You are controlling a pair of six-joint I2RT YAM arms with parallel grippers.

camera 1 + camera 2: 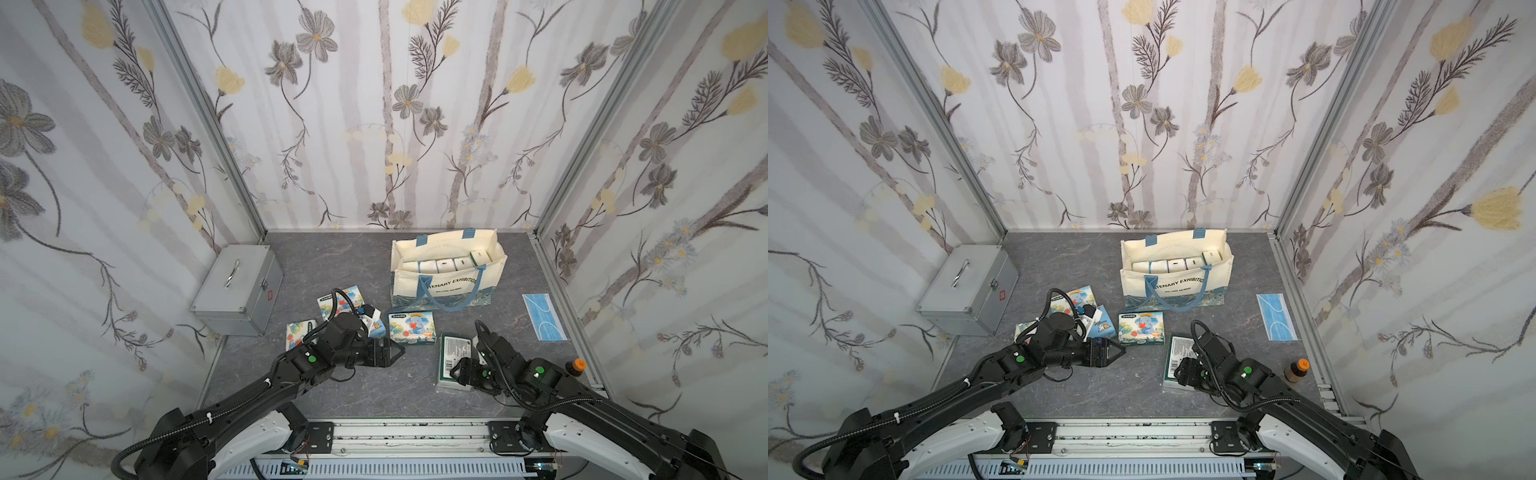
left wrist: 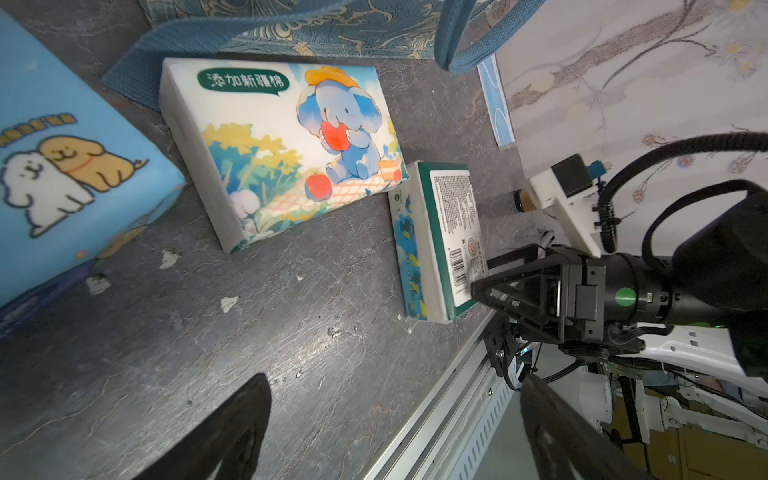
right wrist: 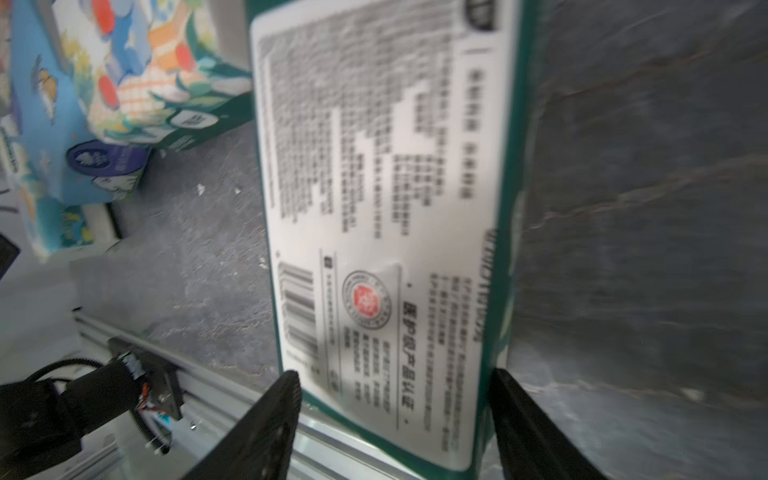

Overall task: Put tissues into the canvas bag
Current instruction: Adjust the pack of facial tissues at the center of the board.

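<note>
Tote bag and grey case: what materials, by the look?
Canvas bag: likely woven cotton canvas, matte cream, walls sagging softly, webbing straps. Grey case: probably aluminium or steel sheet, brushed satin sheen, crisp edges, shiny metal handle and latch.

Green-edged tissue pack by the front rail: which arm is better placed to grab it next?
Right. The right end effector straddles the near end of the green-edged tissue pack, jaws open either side. The left end effector hangs open by the elephant pack, farther off.
</note>
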